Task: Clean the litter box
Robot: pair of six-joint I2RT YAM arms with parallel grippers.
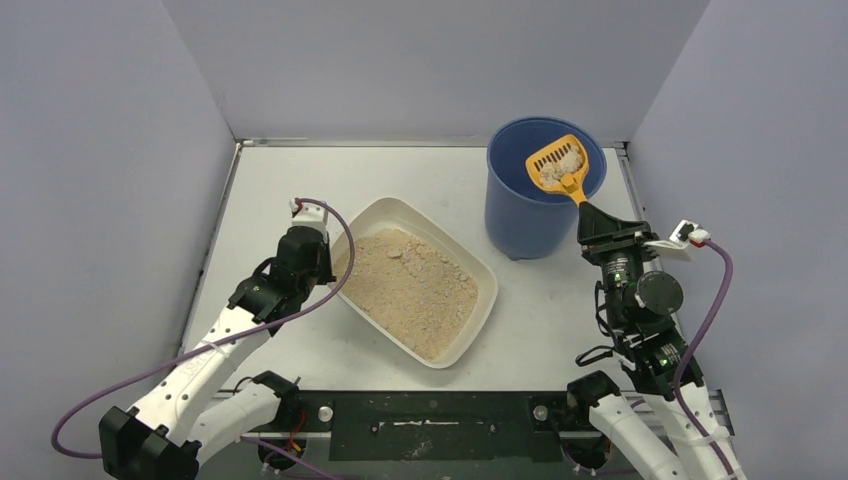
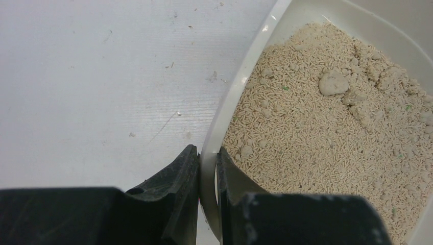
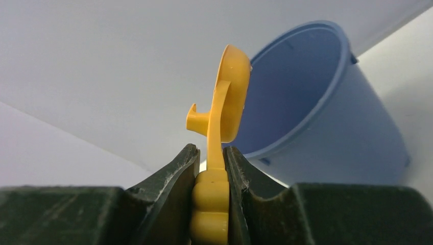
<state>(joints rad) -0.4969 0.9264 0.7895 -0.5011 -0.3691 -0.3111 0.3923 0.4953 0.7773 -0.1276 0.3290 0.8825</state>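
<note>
The off-white litter box (image 1: 487,282) holds beige litter and lies slantwise in the middle of the table. My left gripper (image 1: 322,262) is shut on its left rim (image 2: 208,168), one finger outside and one inside against the litter. A grey clump (image 2: 333,81) lies in the litter. My right gripper (image 1: 590,218) is shut on the handle of the orange scoop (image 1: 558,166), which holds a pale clump over the mouth of the blue bucket (image 1: 520,215). In the right wrist view the scoop (image 3: 227,102) is edge-on before the bucket (image 3: 327,122).
Grey walls close in the table at the back and both sides. Purple cables loop from both wrists. A black rail with the arm bases runs along the near edge (image 1: 430,412).
</note>
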